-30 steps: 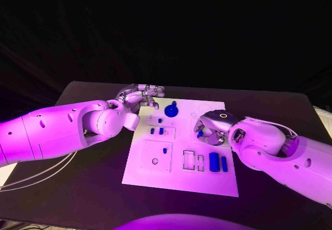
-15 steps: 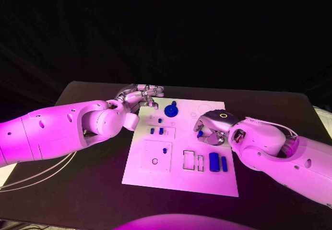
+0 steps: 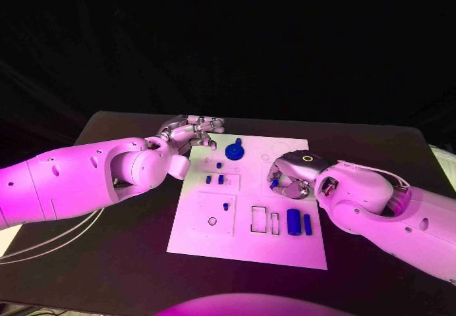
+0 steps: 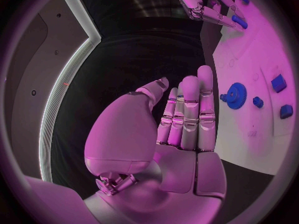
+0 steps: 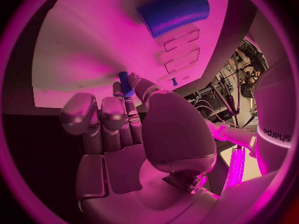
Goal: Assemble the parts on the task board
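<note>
We log the task board (image 3: 249, 253), long axis running away from the robot. The right hand (image 3: 288, 179) at its right edge pinches a small blue peg (image 5: 126, 81), tip towards the board. The left hand (image 3: 193, 134), at the far-left corner, hovers, fingers extended together, holding nothing, beside the blue gear (image 3: 234, 152).

Task board (image 3: 204, 237) at the table's (image 3: 105, 263) middle. On the board: gear part (image 3: 234, 152) at the far end; two small parts (image 3: 215, 178) side by side nearer, left of centre; two parts lying (image 3: 299, 222) side by side near the right edge. Left hand (image 3: 195, 131) by the far left corner, beside the gear. Right hand (image 3: 288, 179) over the right edge, a small part (image 5: 126, 82) at its fingertips.
</note>
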Tool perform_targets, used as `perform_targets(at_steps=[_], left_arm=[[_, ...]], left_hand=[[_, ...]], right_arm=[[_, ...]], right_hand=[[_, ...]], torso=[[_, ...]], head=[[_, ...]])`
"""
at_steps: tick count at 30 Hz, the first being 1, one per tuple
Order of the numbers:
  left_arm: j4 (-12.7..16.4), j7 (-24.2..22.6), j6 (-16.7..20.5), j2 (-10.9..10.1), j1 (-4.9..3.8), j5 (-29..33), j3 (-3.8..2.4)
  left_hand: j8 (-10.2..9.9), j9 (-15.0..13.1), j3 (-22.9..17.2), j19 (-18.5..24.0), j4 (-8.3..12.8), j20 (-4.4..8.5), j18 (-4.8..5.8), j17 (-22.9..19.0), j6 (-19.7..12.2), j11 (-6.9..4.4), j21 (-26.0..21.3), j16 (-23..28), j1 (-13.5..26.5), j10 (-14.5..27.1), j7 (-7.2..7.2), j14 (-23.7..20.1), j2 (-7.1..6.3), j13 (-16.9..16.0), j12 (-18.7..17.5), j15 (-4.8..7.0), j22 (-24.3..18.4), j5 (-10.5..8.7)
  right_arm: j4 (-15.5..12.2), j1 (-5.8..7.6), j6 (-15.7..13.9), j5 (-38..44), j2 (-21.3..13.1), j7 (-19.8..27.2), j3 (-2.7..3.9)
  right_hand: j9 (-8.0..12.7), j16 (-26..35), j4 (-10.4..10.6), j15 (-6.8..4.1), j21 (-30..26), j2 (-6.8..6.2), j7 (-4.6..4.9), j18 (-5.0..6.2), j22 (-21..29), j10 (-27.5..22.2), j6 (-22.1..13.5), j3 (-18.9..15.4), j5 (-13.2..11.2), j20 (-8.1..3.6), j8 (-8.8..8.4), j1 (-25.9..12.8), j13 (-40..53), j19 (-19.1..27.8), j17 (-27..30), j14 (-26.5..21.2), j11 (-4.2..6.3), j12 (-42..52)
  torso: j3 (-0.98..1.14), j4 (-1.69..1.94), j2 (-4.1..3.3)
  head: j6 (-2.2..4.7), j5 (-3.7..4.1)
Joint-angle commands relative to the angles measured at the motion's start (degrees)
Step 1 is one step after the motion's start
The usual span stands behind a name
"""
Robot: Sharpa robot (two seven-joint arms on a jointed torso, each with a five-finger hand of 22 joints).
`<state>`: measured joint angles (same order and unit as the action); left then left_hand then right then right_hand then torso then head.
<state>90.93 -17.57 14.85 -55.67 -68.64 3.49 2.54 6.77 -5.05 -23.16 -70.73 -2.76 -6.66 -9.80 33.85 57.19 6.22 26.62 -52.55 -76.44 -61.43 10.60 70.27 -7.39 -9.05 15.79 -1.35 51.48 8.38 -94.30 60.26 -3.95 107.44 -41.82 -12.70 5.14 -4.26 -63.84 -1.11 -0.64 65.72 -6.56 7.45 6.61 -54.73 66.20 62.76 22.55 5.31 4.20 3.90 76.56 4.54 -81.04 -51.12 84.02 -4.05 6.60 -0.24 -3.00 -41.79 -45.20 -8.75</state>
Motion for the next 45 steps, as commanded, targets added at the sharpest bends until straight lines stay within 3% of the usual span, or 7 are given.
perform_targets(at_steps=[1,8,12,17,31,37,45], left_arm=[[0.1,-0.3,-1.1,0.0,-0.02,-0.3,-0.02],[0.1,-0.2,-1.1,0.0,-0.02,-0.3,-0.02],[0.0,-0.2,-1.0,0.0,-0.01,-0.3,-0.02],[0.0,-0.2,-1.0,0.1,-0.01,-0.3,-0.02],[0.1,-0.2,-1.0,0.0,-0.01,-0.3,-0.02],[0.1,-0.2,-1.0,-0.1,-0.01,-0.3,-0.02],[0.1,-0.2,-1.0,-0.1,-0.01,-0.3,-0.02]], left_hand=[[0.2,0.1,0.1,-0.1,0.2,-0.3,-0.61,-0.1,-0.3,0.07,-0.2,-0.2,-0.3,0.5,0.09,-0.5,0.21,-0.1,0.2,0.02,-0.1,0.1],[0.2,0.1,0.1,-0.1,0.2,-0.3,-0.61,-0.1,-0.3,0.07,-0.2,-0.2,-0.3,0.5,0.09,-0.5,0.21,-0.1,0.2,0.02,-0.1,0.1],[0.2,0.1,0.1,-0.1,0.2,-0.3,-0.61,-0.1,-0.3,0.07,-0.2,-0.2,-0.3,0.5,0.09,-0.5,0.21,-0.1,0.2,0.02,-0.1,0.1],[0.2,0.1,0.1,-0.1,0.2,-0.3,-0.62,-0.1,-0.4,0.06,-0.2,-0.2,-0.3,0.6,0.08,-0.5,0.3,-0.1,0.3,0.02,-0.1,0.1],[0.2,0.1,0.1,-0.1,0.2,-0.3,-0.62,-0.1,-0.4,0.06,-0.2,-0.2,-0.3,0.6,0.08,-0.5,0.3,-0.1,0.3,0.02,-0.1,0.1],[0.2,0.1,0.1,-0.1,0.2,-0.3,-0.62,-0.1,-0.4,0.06,-0.2,-0.2,-0.3,0.6,0.08,-0.5,0.3,-0.1,0.3,0.02,-0.1,0.1],[0.3,0.1,0.0,-0.1,0.2,-0.29,-0.62,-0.1,-0.4,0.05,-0.3,-0.2,-0.4,0.6,0.08,-0.5,0.38,-0.1,0.4,0.03,-0.1,0.11]], right_arm=[[-0.1,-0.07,0.0,0.7,-0.1,-0.4,0.0],[-0.3,-0.12,-0.2,0.7,-0.1,-0.4,0.01],[-0.5,-0.16,-1.7,0.9,-0.2,-0.3,0.01],[-1.0,-0.23,-4.7,0.9,-0.3,0.1,0.02],[-4.4,-0.25,-7.0,-2.4,-2.6,-0.2,0.57],[-9.1,-0.25,-7.4,-4.1,-4.1,-0.4,1.16],[-12.4,-0.53,-8.5,-5.3,-2.5,0.4,1.33]], right_hand=[[-0.1,-0.4,0.0,-0.41,0.5,0.22,-0.09,-0.12,-0.2,0.5,0.4,0.4,0.2,0.04,0.24,0.6,0.1,-0.4,-0.1,0.5,0.08,0.2],[-0.1,-0.7,-0.1,-0.54,0.9,0.52,-0.13,-0.22,-0.7,1.0,0.6,1.0,0.2,-0.07,0.26,1.0,0.1,-0.5,-0.5,0.6,0.2,0.1],[-0.4,-1.7,-0.9,-1.07,3.1,2.21,-0.3,-0.76,-3.7,3.3,2.2,2.9,-2.1,-0.28,0.95,2.8,0.4,-1.3,-1.6,0.8,0.67,0.6],[-1.0,-2.4,-2.0,-1.47,6.1,3.38,-0.47,-1.52,-8.0,5.6,4.2,4.4,-2.3,-0.55,1.91,4.4,1.0,-2.4,-2.5,0.9,1.24,1.1],[-1.1,-2.4,-2.3,-1.48,6.7,3.19,-0.43,-1.65,-8.8,6.0,4.4,4.5,-2.3,-0.68,1.99,4.3,1.1,-2.5,-2.4,0.9,1.25,0.9],[-1.1,-2.4,-2.3,-1.48,6.8,3.12,-0.42,-1.65,-8.9,6.0,4.4,4.5,-2.3,-0.7,1.98,4.3,1.2,-2.5,-2.4,0.9,1.24,0.9],[-1.2,-2.6,-2.6,-1.49,7.1,3.17,-0.38,-1.71,-9.2,6.1,4.5,4.8,-2.1,-0.77,2.02,4.4,1.2,-2.6,-2.6,0.9,1.25,0.7]], torso=[[0.01,0.0,-0.04],[-0.02,0.06,0.0],[-0.04,0.09,0.01],[-0.03,0.09,-0.01],[-0.09,0.1,0.01],[-0.12,0.19,0.01],[-0.11,0.16,-0.06]], head=[[-0.03,0.01],[-0.05,0.09],[-0.07,0.12],[-0.03,0.24],[0.22,0.36],[0.22,0.22],[0.12,-0.36]])
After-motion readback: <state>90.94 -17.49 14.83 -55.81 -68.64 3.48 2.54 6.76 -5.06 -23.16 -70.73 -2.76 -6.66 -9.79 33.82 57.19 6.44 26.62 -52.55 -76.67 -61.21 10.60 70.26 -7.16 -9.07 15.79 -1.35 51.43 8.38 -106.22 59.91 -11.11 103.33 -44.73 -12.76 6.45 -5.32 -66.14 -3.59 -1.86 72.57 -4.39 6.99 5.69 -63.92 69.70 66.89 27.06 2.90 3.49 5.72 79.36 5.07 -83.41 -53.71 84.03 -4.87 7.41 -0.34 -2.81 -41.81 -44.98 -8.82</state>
